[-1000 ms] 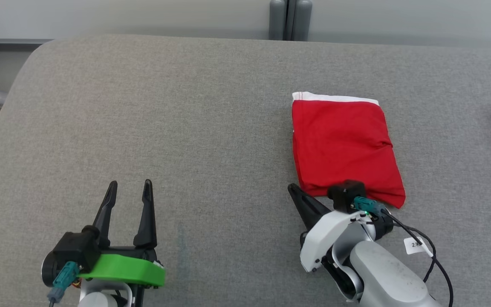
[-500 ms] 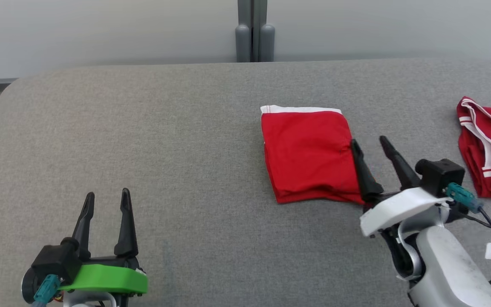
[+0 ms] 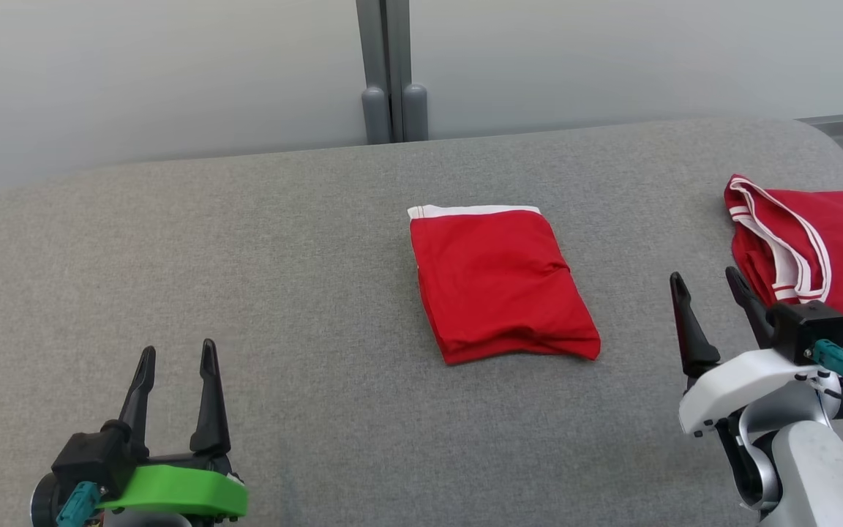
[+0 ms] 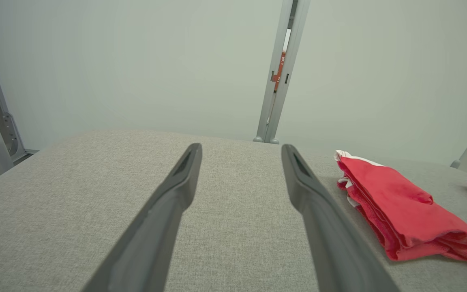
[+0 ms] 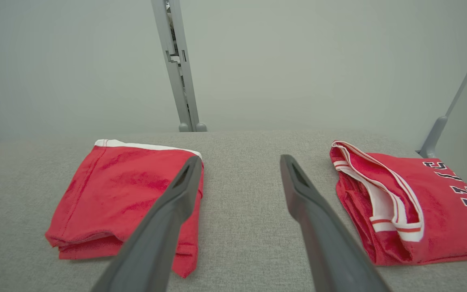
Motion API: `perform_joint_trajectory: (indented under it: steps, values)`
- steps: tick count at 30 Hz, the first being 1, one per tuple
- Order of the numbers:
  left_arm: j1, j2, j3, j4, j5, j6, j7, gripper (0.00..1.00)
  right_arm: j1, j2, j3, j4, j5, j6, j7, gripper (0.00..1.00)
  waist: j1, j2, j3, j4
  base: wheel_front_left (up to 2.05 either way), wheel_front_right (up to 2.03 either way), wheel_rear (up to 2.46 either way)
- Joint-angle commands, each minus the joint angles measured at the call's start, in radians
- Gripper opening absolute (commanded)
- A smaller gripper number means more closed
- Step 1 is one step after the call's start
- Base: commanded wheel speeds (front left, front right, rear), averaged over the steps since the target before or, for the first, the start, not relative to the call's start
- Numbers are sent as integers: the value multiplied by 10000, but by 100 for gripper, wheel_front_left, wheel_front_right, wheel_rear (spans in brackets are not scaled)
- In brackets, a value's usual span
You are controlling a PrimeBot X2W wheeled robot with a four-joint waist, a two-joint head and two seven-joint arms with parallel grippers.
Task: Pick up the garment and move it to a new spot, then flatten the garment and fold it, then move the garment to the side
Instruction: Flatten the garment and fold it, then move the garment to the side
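Note:
The garment (image 3: 498, 285) is a red piece with a white band along its far edge. It lies folded into a rectangle in the middle of the grey padded table (image 3: 246, 256). It also lies at the right of the left wrist view (image 4: 399, 211) and at the left of the right wrist view (image 5: 120, 194). My right gripper (image 3: 705, 275) is open and empty to the garment's right, apart from it; its fingers point between the two red pieces (image 5: 240, 158). My left gripper (image 3: 177, 350) is open and empty near the front left (image 4: 241, 147).
A second red jersey (image 3: 817, 249) with white trim and lettering lies at the table's right end, just beyond my right gripper (image 5: 412, 202). A grey post (image 3: 391, 110) stands behind the table against a pale wall. The table's corners are rounded.
The head camera has swung, so the whole picture shifted. My right gripper left the garment's near edge, opened and drew back to its right. The garment stays folded on the table.

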Motion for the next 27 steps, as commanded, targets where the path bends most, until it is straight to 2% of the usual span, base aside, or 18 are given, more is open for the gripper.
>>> perform_joint_trajectory:
  steps: [1,11,27]
  values:
    - [158,19,27,43,81,-57,-28,100,129,-34,-21,128,2,-6,-57,100,0,0,-78,-77,0,0,0]
    - [156,19,119,337,235,-147,-27,100,201,-50,227,689,187,-6,-286,100,0,0,-201,-201,0,0,0]
    - [135,19,134,434,233,-244,-27,100,46,-54,369,867,548,-6,-439,100,0,0,-35,-193,0,0,0]
